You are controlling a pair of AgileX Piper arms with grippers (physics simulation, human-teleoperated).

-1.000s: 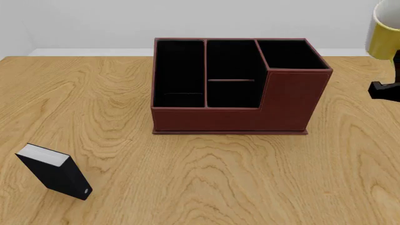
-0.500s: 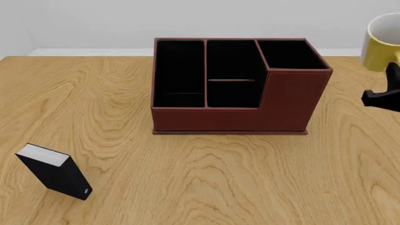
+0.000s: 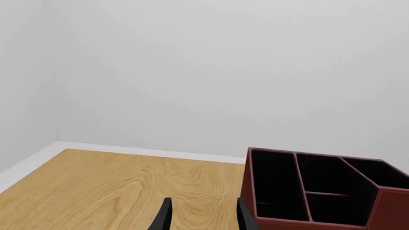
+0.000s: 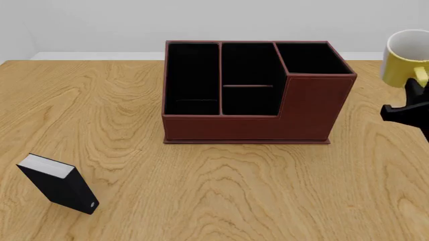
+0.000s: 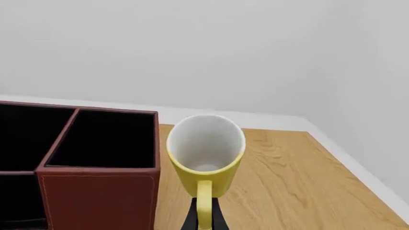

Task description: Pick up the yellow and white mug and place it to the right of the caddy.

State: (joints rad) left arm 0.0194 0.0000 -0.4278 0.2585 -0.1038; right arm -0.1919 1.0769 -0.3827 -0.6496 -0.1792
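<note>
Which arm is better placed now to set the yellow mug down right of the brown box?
The right arm. Its tool holds the small yellow mug with white inside by the handle, beside the reddish-brown leather-look caddy's right end. The left tool is open, off its left end.

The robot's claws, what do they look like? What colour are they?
They are plain black. The left gripper shows two thin, flat fingers that narrow toward their tips, with a gap between them. Of the right gripper only slim black fingers show. In the front view a chunky, angular black part sticks in from the right edge. No cables, markings or labels show.
</note>
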